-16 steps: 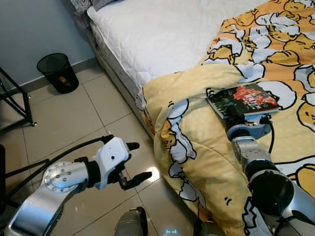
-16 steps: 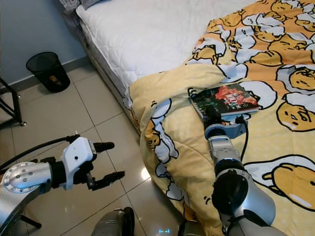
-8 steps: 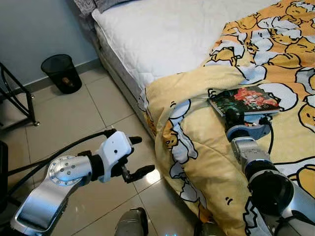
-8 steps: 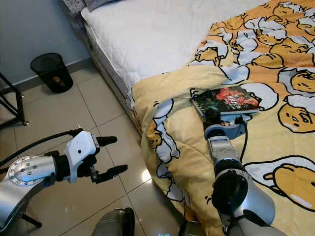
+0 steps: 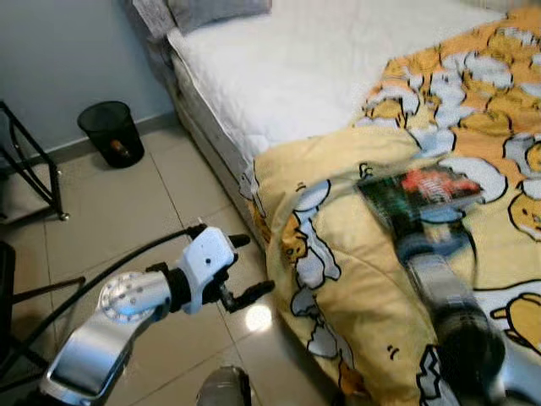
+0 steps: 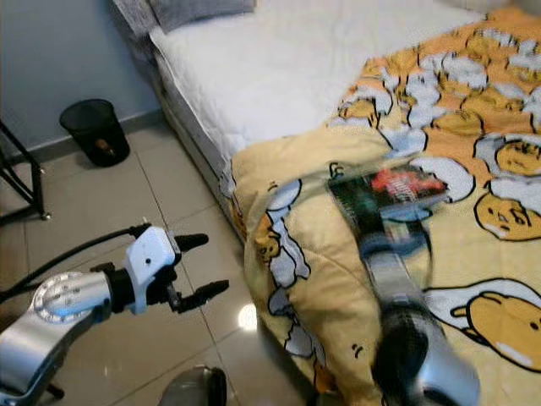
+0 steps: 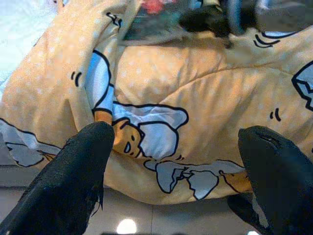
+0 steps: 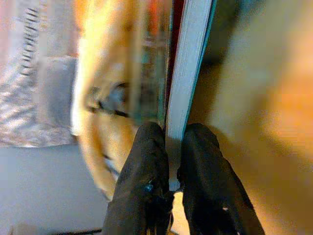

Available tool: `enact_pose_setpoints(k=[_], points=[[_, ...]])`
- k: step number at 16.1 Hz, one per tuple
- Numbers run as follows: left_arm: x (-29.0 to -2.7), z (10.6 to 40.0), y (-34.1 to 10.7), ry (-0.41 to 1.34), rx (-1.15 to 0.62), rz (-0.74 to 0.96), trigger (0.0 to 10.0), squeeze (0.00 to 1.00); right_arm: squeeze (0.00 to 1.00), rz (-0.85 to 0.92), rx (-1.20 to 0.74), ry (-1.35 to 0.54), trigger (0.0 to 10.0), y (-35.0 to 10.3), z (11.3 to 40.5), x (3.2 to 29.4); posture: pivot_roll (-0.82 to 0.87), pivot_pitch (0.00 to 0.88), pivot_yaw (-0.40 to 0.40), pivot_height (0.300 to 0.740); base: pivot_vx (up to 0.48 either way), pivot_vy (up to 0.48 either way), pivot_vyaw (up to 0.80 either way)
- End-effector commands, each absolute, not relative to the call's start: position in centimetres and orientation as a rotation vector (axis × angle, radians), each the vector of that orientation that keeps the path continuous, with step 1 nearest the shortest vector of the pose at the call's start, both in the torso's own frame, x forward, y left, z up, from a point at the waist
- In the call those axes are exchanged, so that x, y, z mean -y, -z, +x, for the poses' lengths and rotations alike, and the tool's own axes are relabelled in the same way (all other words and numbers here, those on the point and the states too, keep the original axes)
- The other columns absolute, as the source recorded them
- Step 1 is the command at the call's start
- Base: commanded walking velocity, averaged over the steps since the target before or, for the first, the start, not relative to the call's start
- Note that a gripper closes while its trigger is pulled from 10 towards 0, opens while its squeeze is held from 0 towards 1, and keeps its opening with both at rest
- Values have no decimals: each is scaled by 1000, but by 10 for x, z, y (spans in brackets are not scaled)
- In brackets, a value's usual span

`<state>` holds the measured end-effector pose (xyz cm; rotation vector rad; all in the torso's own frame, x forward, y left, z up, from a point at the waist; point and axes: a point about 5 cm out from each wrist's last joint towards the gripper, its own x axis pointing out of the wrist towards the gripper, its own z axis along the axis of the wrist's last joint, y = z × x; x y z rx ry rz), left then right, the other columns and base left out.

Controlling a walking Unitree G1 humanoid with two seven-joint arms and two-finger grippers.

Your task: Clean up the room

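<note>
head views: the left arm (image 5: 118,317) reaches forward over the tiled floor (image 5: 110,211), bent at the elbow, its wrist level. the left gripper (image 5: 250,268) points toward the side of the bed (image 5: 279,76), fingers spread apart with nothing between them. the right arm (image 5: 448,296) stretches straight ahead over the yellow duck-print blanket (image 5: 338,254), blurred along its length. the right gripper (image 6: 382,218) meets the near edge of the book (image 5: 418,188). the book lies on the blanket where it bunches near the bed's edge, dark cover with red print facing up, its long axis running across the view from the robot's left to its right, the right end a little farther away. a black bin (image 5: 112,133) stands by the wall, well apart from the bed, and a black metal frame (image 5: 30,169) stands at the left edge. a grey pillow (image 5: 211,10) sits at the head of the white mattress.

left wrist view: the two black fingers (image 7: 73,186) stand wide apart, empty. between them the blanket (image 7: 186,112) hangs over the bed side down to the floor. beyond it the book (image 7: 156,22) and the dark right gripper (image 7: 205,20) show, blurred.

right wrist view: the two fingers (image 8: 146,166) pinch the book (image 8: 188,73) by its edge, one on each cover, white page block showing between them. the book's long axis runs away from the gripper. the surroundings are smeared.
</note>
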<state>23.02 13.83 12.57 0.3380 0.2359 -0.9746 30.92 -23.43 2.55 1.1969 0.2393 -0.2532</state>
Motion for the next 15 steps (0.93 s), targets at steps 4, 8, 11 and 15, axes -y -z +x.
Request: enact_pose_setpoints(k=[4, 8, 11, 15], points=[[-136, 228, -121, 990, -229, 331, 10000, 749, 0, 1179, -382, 310, 0, 8, 268, 239, 103, 20, 72, 740, 0, 0, 0], [-131, 230, -119, 1023, -224, 323, 10000, 753, 259, 1186, -400, 350, 10000, 8, 272, 233, 102, 28, 93, 740, 0, 0, 0], [-133, 228, -119, 1029, -232, 326, 10000, 749, 1000, 1200, -394, 345, 10000, 3, 282, 224, 123, 44, 93, 740, 0, 0, 0], [-138, 224, -121, 1027, -248, 332, 10000, 753, 1000, 1205, -384, 359, 10000, -1, 290, 219, 152, 74, 91, 740, 0, 0, 0]])
